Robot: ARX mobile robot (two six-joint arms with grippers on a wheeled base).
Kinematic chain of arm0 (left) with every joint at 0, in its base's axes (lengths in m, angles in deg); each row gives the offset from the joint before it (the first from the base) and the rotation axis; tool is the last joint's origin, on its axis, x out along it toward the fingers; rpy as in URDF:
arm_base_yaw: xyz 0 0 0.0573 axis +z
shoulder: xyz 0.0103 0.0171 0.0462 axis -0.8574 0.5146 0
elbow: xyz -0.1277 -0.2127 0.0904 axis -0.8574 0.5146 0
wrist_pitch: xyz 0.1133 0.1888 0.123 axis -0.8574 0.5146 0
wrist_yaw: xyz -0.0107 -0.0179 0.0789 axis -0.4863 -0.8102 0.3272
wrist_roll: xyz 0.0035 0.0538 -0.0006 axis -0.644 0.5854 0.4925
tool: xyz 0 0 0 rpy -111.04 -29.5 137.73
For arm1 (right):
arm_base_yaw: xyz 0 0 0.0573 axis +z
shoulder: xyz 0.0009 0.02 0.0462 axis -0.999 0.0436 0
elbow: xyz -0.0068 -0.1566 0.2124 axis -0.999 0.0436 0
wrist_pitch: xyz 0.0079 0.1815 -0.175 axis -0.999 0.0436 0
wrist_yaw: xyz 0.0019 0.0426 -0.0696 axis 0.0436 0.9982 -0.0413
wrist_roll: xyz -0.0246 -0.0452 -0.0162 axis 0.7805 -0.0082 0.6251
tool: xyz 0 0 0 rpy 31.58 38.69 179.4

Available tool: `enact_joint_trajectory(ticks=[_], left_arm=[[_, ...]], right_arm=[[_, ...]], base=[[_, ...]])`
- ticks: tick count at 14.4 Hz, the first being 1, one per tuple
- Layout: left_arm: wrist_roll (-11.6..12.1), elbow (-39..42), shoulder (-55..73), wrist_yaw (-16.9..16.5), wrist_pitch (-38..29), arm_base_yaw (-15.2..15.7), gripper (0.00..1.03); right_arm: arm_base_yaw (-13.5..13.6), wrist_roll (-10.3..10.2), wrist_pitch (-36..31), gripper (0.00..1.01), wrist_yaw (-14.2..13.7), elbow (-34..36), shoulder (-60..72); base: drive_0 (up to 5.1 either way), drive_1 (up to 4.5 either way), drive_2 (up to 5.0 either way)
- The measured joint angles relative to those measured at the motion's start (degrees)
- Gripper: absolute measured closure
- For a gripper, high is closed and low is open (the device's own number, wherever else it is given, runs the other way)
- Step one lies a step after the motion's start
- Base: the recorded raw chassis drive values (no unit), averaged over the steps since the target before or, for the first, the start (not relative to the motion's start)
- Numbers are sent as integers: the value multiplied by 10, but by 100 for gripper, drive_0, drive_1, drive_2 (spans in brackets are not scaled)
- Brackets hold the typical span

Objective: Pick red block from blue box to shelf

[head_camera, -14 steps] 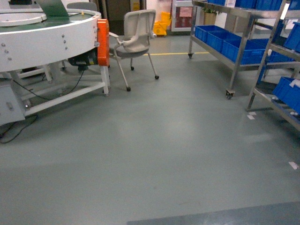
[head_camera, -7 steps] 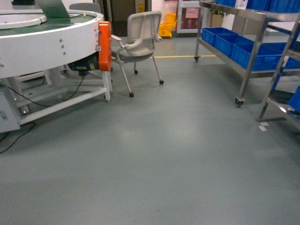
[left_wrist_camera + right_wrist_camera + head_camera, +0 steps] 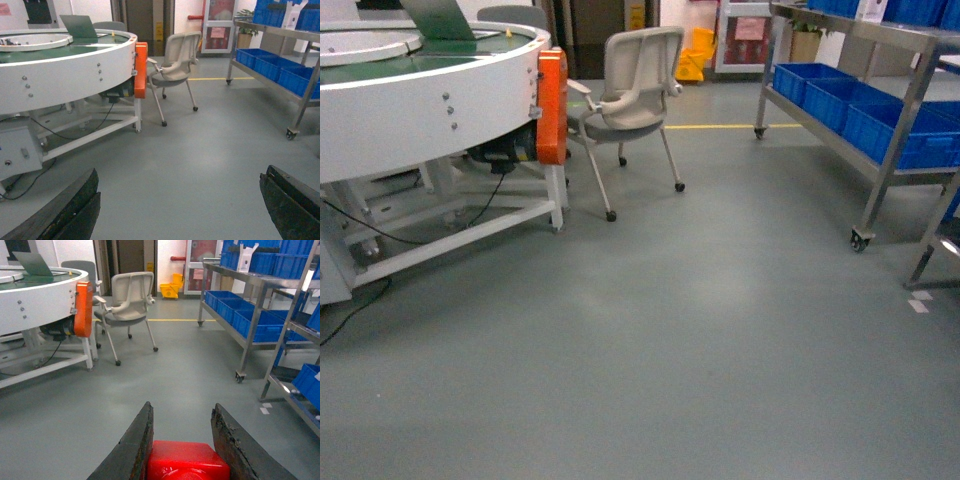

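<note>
The red block [image 3: 187, 460] sits between the two dark fingers of my right gripper [image 3: 182, 405], which is shut on it, held above the grey floor. In the left wrist view my left gripper [image 3: 181, 172] is open wide, with only floor between its fingers. The shelf [image 3: 880, 100], a stainless-steel rack holding royal-blue crates, stands at the right of the head view. It also shows at the right of the left wrist view as the shelf [image 3: 280, 55] and in the right wrist view as the shelf [image 3: 250, 305]. The blue box is out of view. Neither gripper shows in the head view.
A round white conveyor table [image 3: 420, 90] with an orange panel [image 3: 552, 105] fills the left. A grey wheeled chair [image 3: 630, 100] stands beside it, and cables [image 3: 350, 310] trail on the floor under it. A second rack leg [image 3: 935, 240] and a white tape mark [image 3: 918, 306] are at the right edge.
In the head view the whole scene has slid rightward and come nearer. The close rack with crates at the right edge has mostly left the frame.
</note>
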Motion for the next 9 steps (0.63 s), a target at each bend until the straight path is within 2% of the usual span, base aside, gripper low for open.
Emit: enact_joint_trajectory(ticks=[9], left_arm=[[0,0,0,0,-1,0,5]], right_arm=[[0,0,-1,73,0,0,0]], base=[[-40,393,-473]])
